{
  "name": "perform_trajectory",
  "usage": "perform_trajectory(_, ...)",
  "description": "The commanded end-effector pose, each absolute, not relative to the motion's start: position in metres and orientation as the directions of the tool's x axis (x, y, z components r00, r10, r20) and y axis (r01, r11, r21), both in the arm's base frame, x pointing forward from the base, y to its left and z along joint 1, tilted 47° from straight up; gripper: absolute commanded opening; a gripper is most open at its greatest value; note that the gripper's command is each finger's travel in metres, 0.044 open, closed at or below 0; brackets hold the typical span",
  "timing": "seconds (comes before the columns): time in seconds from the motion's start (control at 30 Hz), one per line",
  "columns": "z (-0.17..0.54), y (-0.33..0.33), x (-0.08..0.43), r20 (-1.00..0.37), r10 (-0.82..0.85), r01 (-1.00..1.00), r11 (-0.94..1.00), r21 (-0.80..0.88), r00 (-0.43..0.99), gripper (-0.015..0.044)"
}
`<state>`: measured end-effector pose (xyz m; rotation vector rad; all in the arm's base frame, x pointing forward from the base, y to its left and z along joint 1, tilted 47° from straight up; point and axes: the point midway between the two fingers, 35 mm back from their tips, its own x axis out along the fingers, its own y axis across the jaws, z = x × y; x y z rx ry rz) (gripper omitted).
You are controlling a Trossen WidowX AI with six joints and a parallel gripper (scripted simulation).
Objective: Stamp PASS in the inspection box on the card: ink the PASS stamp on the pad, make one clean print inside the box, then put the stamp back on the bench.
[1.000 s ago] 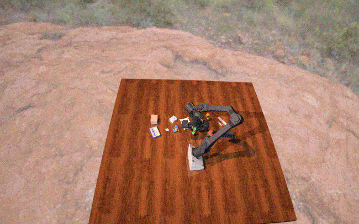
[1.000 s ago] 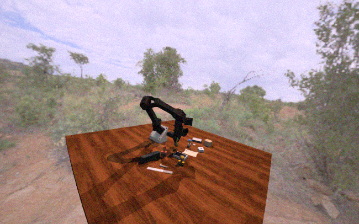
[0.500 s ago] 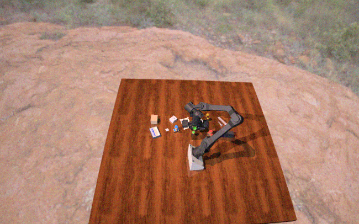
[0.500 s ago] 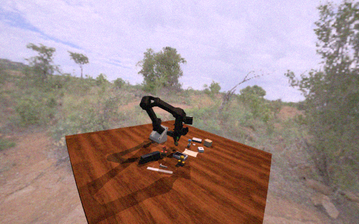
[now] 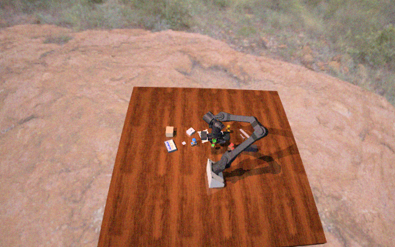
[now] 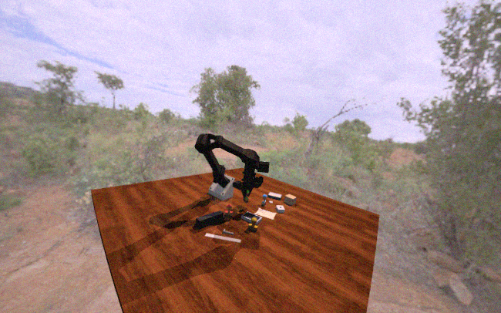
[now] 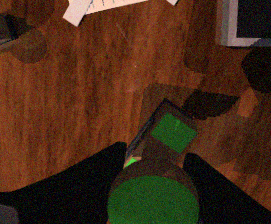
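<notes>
My gripper (image 5: 213, 142) (image 6: 247, 195) (image 7: 154, 156) is shut on the green stamp (image 7: 153, 202), whose round green knob and dark base with a green square show in the wrist view. The stamp is held above the table; its lettering is not readable. The cream card (image 6: 265, 213) (image 7: 113, 4) lies flat, with light strips at its corners; its box cannot be made out. The dark ink pad (image 6: 250, 216) (image 7: 262, 17) in its grey frame lies beside the card, at the top right of the wrist view. The gripper is on the arm-base side of both, touching neither.
A blue stamp (image 5: 193, 140) (image 6: 264, 198), a red stamp (image 5: 231, 146) (image 6: 229, 210) and a yellow stamp (image 5: 228, 126) (image 6: 253, 220) stand around. A long black block (image 6: 209, 220), a pale strip (image 6: 223, 237), a tan block (image 5: 169, 131) and a blue-and-white box (image 5: 171, 145) also lie there.
</notes>
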<state>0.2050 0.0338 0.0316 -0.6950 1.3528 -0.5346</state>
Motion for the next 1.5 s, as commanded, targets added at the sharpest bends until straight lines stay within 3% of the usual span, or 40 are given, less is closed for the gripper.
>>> perform_trajectory(0.0, 0.034, 0.037, 0.206, -0.693, -0.704, -0.04, 0.697, -0.716, 0.155, 0.0)
perform_trajectory(1.47, 0.052, 0.05, 0.213, -0.695, -0.702, -0.041, 0.699, -0.714, 0.155, 0.0)
